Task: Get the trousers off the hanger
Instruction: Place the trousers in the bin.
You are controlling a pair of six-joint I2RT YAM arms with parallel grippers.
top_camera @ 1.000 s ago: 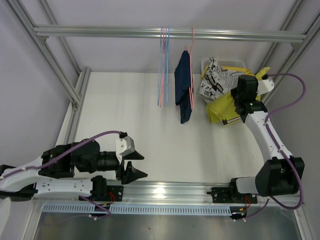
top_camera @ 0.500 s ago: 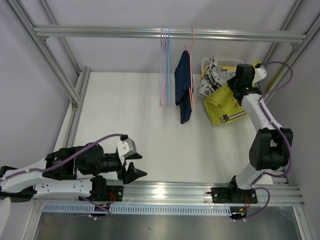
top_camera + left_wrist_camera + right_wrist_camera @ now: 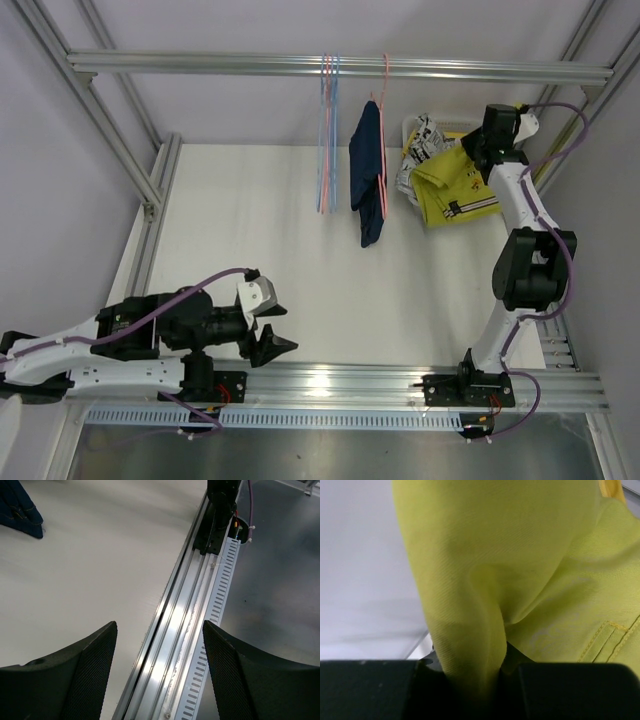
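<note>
While the right arm stretches to the far right corner of the worktop (image 3: 260, 220), the right pincer (image 3: 470, 670) is clamped on a bunched fold of the yellow trousers (image 3: 455, 190). They hang from it w/ the lower edge over a black-and-white print garment (image 3: 425, 140); can't tell if the two touch. The navy trousers (image 3: 368, 180) are draped on a pink hanger (image 3: 385, 75) hooked on the overhead rail (image 3: 200, 64), just right of three empty hangers (image 3: 328, 130), so that pair is not yet off. The left pincer (image 3: 159, 630) is held well above the near edge, fingers apart, holding nothing. Risks as I judge them: the grip is on a narrow pinch of cloth, so the yellow pair could slide out during a quick move and land off the pile. The arm is nearly at full reach, and its purple cable (image 3: 560, 110) runs close to the frame post (image 3: 590, 60), so a snag looks possible. A sideways tug on the navy pair could swing the hanger or pull it off the rail w/ the cloth.
</note>
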